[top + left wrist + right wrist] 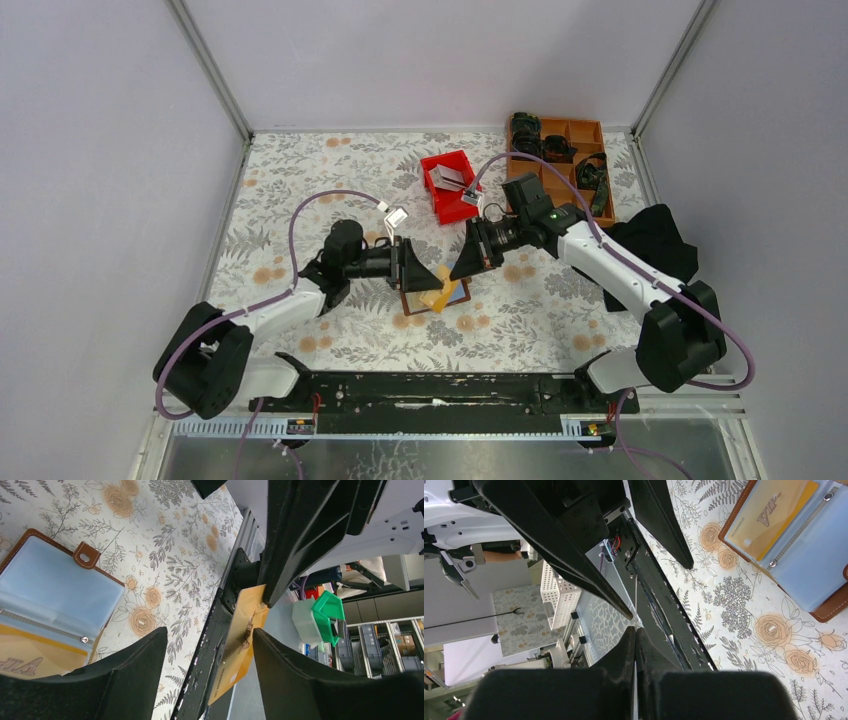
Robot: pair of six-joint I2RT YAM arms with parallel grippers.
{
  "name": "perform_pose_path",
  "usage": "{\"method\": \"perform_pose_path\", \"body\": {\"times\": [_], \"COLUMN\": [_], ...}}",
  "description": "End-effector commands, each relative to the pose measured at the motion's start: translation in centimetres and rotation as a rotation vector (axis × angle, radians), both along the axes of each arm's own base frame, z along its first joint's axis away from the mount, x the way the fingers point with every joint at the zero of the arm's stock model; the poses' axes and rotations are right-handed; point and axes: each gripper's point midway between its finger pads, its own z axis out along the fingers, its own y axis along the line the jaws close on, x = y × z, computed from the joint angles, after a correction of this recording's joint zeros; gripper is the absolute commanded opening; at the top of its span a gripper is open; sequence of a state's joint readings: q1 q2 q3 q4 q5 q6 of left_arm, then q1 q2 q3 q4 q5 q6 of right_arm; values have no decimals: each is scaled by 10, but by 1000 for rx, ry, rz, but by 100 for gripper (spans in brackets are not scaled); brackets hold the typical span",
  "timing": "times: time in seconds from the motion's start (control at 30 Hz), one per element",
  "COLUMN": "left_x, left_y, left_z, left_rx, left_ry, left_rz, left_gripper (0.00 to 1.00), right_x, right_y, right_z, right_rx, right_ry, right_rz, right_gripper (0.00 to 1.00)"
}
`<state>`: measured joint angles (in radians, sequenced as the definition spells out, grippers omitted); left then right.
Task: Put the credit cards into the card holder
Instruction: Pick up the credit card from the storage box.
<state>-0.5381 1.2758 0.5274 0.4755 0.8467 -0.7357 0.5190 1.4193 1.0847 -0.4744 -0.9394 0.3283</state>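
Note:
The card holder lies open on the table, a brown wallet with clear pockets and a snap tab. One tan-orange card sits in a pocket of it. My right gripper is shut on another tan-orange credit card and holds it above the holder; the right wrist view shows it edge-on between the pads. My left gripper faces it, open, its fingers either side of the hanging card. The card hangs close to the right-hand finger and well clear of the other.
A red bin with grey cards stands behind the grippers. An orange-brown compartment tray holding dark items is at the back right. A black cloth lies by the right arm. The black base rail runs along the near edge.

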Motion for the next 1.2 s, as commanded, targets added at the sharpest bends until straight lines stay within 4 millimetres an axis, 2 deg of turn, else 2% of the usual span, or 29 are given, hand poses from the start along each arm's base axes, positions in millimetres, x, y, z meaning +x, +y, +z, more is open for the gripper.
{"method": "perform_pose_path", "body": {"times": [0.0,0.23,0.77,1.07,1.17], "left_x": [-3,-10,-13,-15,-16], "left_y": [-8,-9,13,16,15], "left_z": [26,24,18,14,16], "left_rx": [-77,-86,-87,-86,-99], "left_ry": [-76,-48,-10,8,10], "left_rz": [-83,-124,-73,-80,-83], "left_gripper": [65,26,29,1,0], "right_x": [0,8,20,23,25], "right_y": [9,12,12,14,15], "right_z": [9,1,-5,-7,-6], "right_rx": [64,63,69,70,72], "right_ry": [9,31,54,65,62], "right_rz": [32,30,26,26,25], "right_gripper": [0,0,0,0,0]}}
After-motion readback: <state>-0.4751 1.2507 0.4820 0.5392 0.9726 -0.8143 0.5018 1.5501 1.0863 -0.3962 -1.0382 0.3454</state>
